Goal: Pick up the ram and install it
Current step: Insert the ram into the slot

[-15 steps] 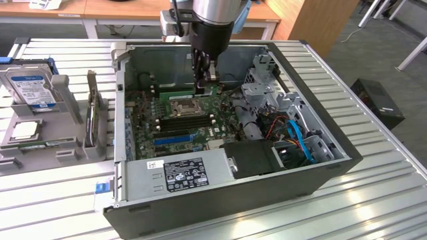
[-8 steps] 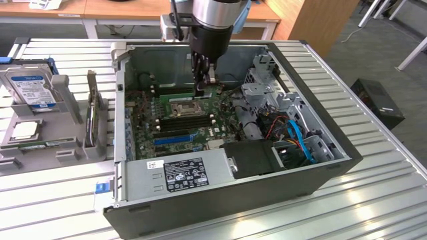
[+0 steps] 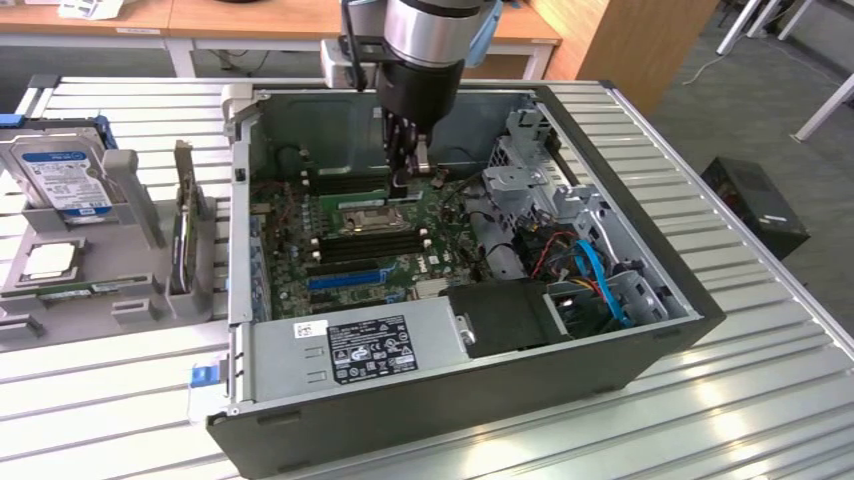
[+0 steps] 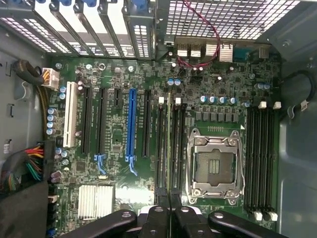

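Observation:
The ram (image 4: 169,148) appears edge-on as a thin green strip running away from my fingertips. It lies in line with the black memory slots (image 4: 177,148) beside the CPU socket (image 4: 215,166). My gripper (image 4: 169,218) is shut on the end of it. In the exterior view the gripper (image 3: 411,178) reaches down into the open computer case (image 3: 641,350). There the ram (image 3: 354,183) stretches toward the exterior view's left, low over the motherboard just behind the CPU socket (image 3: 374,215). I cannot tell whether it is seated in a slot.
A second group of empty memory slots (image 4: 260,158) lies on the socket's other side. A blue expansion slot (image 4: 131,124), drive cage (image 3: 534,190), cables (image 3: 587,270) and power supply (image 3: 360,345) crowd the case. A hard drive (image 3: 60,175) and parts holder stand at the exterior view's left.

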Controlling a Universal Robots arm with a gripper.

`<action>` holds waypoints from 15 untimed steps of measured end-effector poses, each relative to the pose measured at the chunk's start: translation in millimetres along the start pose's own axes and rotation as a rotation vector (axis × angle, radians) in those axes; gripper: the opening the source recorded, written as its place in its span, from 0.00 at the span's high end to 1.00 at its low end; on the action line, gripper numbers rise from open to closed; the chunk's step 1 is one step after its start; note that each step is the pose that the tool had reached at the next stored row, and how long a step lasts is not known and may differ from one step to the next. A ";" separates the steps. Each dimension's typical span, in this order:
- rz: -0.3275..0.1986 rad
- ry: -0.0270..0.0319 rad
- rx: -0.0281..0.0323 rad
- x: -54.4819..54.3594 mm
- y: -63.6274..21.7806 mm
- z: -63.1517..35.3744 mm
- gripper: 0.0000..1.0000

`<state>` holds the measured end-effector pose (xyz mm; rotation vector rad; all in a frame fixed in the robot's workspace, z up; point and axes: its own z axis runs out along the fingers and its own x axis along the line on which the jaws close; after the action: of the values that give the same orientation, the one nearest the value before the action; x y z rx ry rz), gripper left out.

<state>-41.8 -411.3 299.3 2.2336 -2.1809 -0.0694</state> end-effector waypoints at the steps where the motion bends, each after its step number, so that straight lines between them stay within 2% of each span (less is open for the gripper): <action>1: 0.000 0.0000 0.0000 0.0 -0.1 1.2 0.88; 15: 0.000 0.0000 0.0000 0.4 -0.9 19.5 0.88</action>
<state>-41.8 -411.3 279.7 2.2337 -2.1809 -0.0695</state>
